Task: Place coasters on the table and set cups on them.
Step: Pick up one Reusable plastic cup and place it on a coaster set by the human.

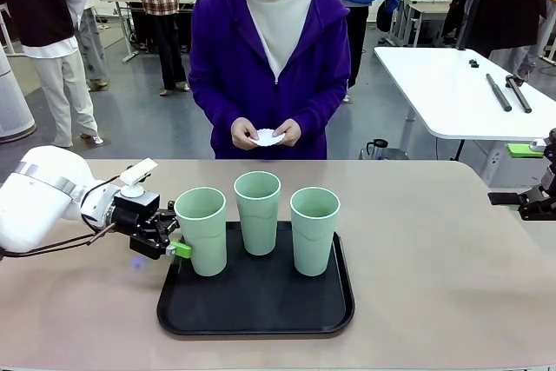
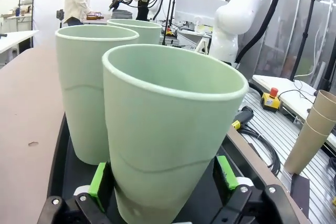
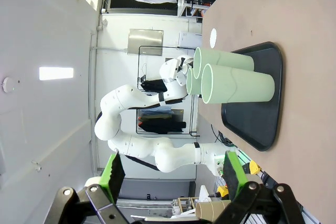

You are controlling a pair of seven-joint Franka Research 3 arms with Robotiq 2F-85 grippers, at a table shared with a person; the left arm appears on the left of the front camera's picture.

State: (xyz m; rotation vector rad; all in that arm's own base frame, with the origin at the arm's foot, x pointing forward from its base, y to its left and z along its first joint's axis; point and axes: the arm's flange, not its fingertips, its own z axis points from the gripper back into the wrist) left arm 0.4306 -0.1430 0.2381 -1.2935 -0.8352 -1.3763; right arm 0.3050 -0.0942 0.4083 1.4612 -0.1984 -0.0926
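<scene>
- Three mint cups (image 1: 258, 212) stand on the black tray (image 1: 256, 306), at its 9, 12 and 3 o'clock.
- Doilies (image 1: 268, 137): in the person's hands (image 1: 245, 134), 12 o'clock of the counter (image 1: 417, 241).
- Left tool (image 1: 178, 246) straddles the 9 o'clock cup (image 1: 201, 230), jaws wide, gripping nothing; right tool (image 3: 172, 174) gapes empty.
- An off-centre squeeze could tip that cup into its neighbour.

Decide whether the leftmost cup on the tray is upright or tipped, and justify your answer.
Upright: the cup stands on its base on the black tray, rim level, mouth facing up.
</scene>
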